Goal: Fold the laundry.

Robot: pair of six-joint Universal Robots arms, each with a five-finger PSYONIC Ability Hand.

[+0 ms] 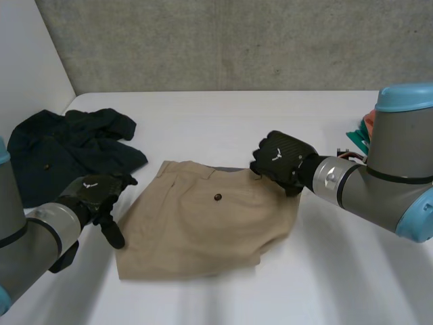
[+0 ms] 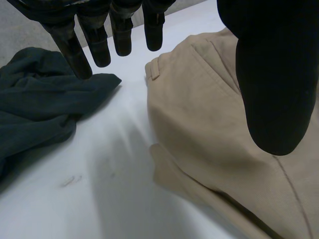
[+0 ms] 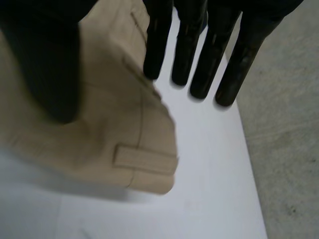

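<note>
Flat on the white table (image 1: 270,115) lie the folded tan trousers (image 1: 210,227). The left hand (image 1: 98,193) hovers at their left edge, its fingers (image 2: 99,45) straight and spread, holding nothing. The right hand (image 1: 281,159) is over the far right waistband corner, fingers (image 3: 199,59) straight and side by side. Whether they touch the cloth is hard to make out. A dark green garment (image 1: 61,149) lies far left, partly hidden by the left arm. Teal and orange items (image 1: 362,132) are mostly hidden behind the right arm.

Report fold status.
Done: the pants look folded over and lie flat. In hand: nothing gripped; left hand open beside their edge, right hand open at the waistband corner. Left: the dark shirt, crumpled beside them, not yet folded.
</note>
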